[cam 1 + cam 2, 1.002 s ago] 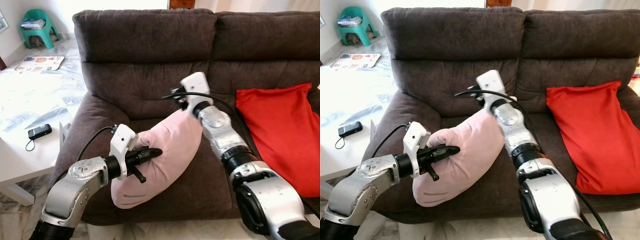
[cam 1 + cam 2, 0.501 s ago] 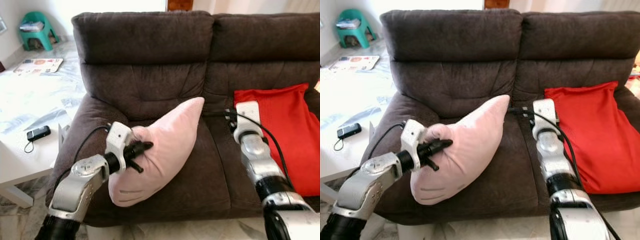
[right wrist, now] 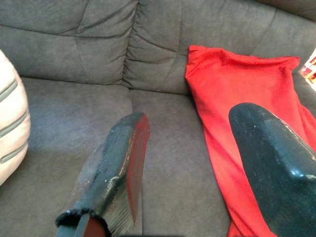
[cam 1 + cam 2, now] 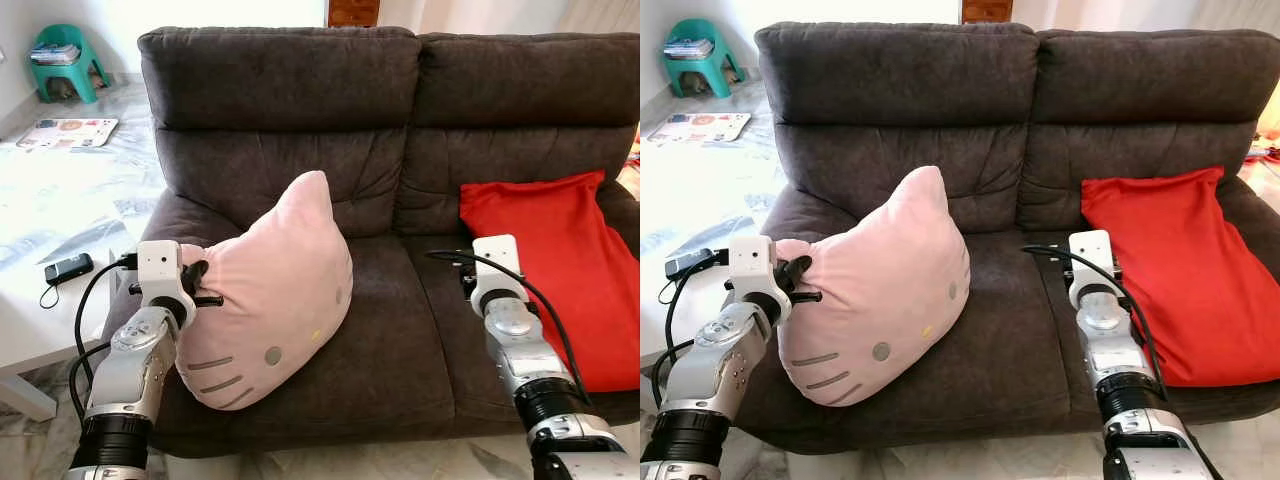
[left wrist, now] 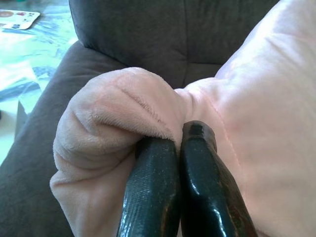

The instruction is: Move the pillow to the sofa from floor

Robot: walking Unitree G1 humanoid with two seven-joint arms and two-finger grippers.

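One pink pillow [image 4: 270, 290], left sofa [image 4: 400, 130] seat: soft, light, you judge. Left gripper [image 5: 175, 148] pinches its near-left corner fold; right gripper [image 3: 192, 163] spread, empty.

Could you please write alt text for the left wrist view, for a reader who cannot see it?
The left gripper has its two black fingers pinched shut on a bunched fold of the pink pillow. Behind the plush fabric lie the dark grey sofa and its armrest.
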